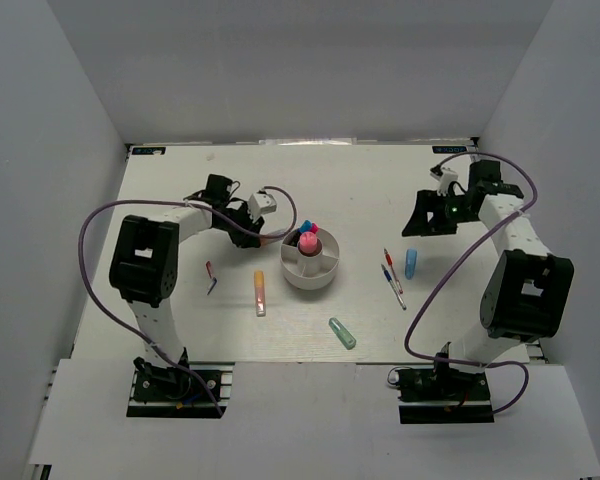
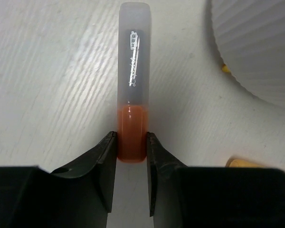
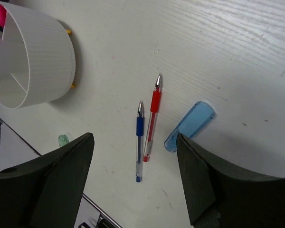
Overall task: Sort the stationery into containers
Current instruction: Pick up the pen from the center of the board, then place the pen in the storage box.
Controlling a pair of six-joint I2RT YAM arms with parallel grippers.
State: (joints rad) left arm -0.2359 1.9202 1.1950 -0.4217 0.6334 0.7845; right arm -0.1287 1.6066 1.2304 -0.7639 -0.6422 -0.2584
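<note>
- Left wrist: left gripper (image 2: 131, 137) pinches stubby orange highlighter with frosted cap (image 2: 133, 85) by its orange end, beside ribbed white round cup (image 2: 256, 47), probably bound for a compartment.
- Right wrist: right gripper (image 3: 134, 137) wide, empty, over one thin red pen (image 3: 154, 111), one thin blue pen (image 3: 139, 137), one blue highlighter (image 3: 190, 125).
- Top external: another orange highlighter (image 1: 260, 293) and one mint-green highlighter (image 1: 342, 332) lie loose.
</note>
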